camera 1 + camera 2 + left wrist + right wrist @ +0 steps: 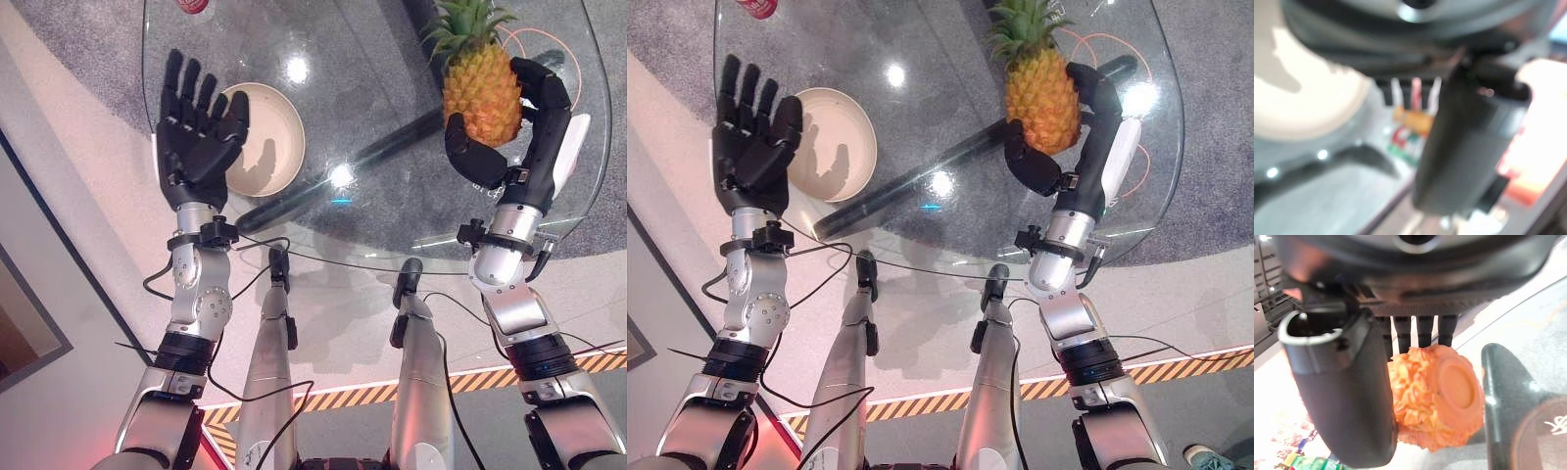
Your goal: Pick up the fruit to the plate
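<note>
Left hand (201, 122): raised at the near left edge of the glass tabletop (392, 117), palm toward the camera, fingers straight and spread, holding nothing. It hovers just beside the plate (269, 132), overlapping the plate's left rim in the head views; it is not touching the rim.

Right hand (1068, 137): at the right, thumb and fingers curled round the pineapple (1043, 93), which is held on its side with its leafy crown pointing away from the robot. The fruit is lifted in the grasp, clear of the tabletop. Thumb on one flank and fingers on the other is a sensible wrap for a bulky, rough-skinned fruit.

Plate: a pale, shallow, empty dish on the left half of the tabletop, well apart from the pineapple. Judged from this layout, the carry across to the plate is not yet done.

Far edge: part of a red round object (196, 5) shows past the plate.

View differences: the head views give the overall layout and the crown. The right wrist view shows the pineapple's flat base (1457, 384) and the thumb (1347, 396) pressed against its side.
</note>
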Motion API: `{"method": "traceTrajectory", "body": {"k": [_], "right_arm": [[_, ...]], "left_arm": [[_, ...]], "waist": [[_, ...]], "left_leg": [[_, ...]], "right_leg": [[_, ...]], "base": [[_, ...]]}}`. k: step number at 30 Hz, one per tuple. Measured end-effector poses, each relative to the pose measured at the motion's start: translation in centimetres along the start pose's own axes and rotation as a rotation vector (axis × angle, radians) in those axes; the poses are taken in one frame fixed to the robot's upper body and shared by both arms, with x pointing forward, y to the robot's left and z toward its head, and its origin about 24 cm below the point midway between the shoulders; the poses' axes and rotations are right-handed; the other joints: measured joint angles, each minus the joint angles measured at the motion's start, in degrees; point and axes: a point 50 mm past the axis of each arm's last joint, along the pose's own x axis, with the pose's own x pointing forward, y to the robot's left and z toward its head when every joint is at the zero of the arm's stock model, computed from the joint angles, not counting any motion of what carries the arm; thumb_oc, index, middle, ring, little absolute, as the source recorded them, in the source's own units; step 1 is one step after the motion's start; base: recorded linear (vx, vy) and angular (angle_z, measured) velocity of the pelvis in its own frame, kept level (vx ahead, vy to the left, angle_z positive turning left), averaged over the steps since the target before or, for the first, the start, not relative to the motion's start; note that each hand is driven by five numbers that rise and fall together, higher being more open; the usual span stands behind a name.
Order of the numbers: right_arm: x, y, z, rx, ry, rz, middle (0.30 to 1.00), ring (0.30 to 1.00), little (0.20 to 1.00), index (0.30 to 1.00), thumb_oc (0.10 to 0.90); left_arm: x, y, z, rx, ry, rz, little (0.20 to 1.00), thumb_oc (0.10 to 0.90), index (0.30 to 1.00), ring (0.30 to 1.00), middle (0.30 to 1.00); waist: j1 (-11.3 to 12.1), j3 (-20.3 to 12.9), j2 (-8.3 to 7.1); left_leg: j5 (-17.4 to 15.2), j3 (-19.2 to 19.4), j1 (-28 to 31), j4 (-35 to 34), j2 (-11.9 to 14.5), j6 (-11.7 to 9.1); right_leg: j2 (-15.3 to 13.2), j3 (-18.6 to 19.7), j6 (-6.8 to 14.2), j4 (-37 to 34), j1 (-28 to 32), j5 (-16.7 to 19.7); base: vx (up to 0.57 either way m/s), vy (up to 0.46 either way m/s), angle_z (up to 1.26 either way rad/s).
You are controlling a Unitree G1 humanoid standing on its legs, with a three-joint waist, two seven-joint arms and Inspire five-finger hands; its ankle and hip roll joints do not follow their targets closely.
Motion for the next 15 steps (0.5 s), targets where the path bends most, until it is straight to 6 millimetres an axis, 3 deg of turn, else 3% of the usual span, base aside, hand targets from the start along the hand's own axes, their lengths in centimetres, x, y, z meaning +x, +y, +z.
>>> {"method": "traceTrajectory", "body": {"k": [15], "right_arm": [[-0.2,1.7,0.7,0.014,-0.028,0.124,0.300,0.300,0.200,0.300,0.100]], "left_arm": [[0.7,-2.3,-1.9,-0.012,0.182,-0.121,0.900,0.800,0.900,0.900,0.900]], "waist": [[-0.2,0.0,0.00]], "left_leg": [[0.0,0.6,0.3,-0.9,0.1,-0.1]], "right_leg": [[0.0,0.1,0.1,-0.8,0.0,0.2]], "base": [[0.00,0.006,-0.01]]}}
